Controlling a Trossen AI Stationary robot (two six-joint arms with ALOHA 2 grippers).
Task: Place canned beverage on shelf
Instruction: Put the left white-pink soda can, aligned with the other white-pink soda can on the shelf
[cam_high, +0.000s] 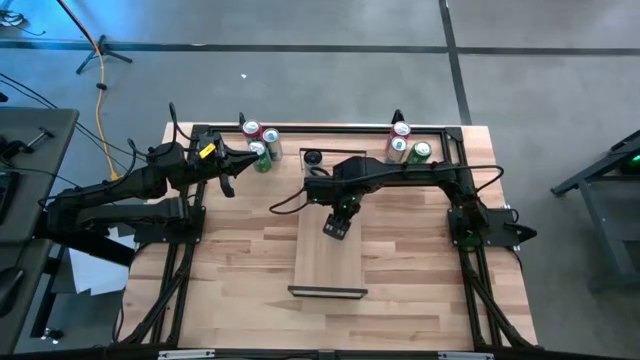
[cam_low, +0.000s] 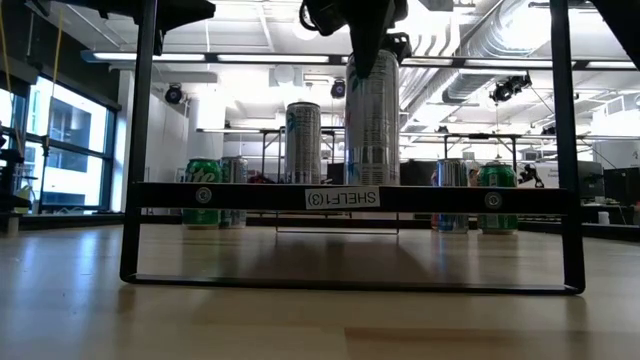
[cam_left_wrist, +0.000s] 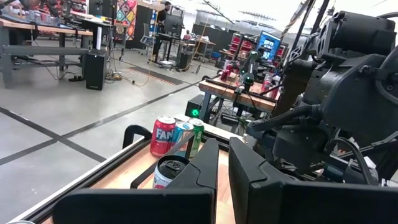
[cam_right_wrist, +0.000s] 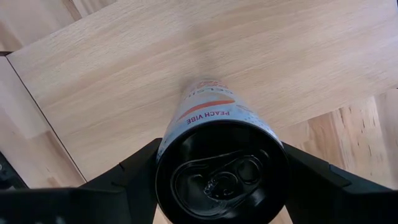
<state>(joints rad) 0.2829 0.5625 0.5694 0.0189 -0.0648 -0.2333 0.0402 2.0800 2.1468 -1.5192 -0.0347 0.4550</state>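
The right gripper (cam_high: 337, 226) reaches over the shelf (cam_high: 328, 265), fingers clasping an upright can (cam_right_wrist: 217, 149). The left gripper (cam_high: 228, 186), clenched empty, waits by the back cans (cam_high: 263, 146).

A tall can (cam_right_wrist: 217, 168) stands upright between the right gripper's (cam_right_wrist: 221, 180) two dark fingers (cam_right_wrist: 134, 177), its black top and pull tab facing the camera. Below it lies the pale wooden shelf (cam_right_wrist: 124, 68), with the darker striped surface (cam_right_wrist: 367, 124) showing beside the board.

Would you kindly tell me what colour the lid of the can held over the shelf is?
Black, seen best in the right wrist view: the can.
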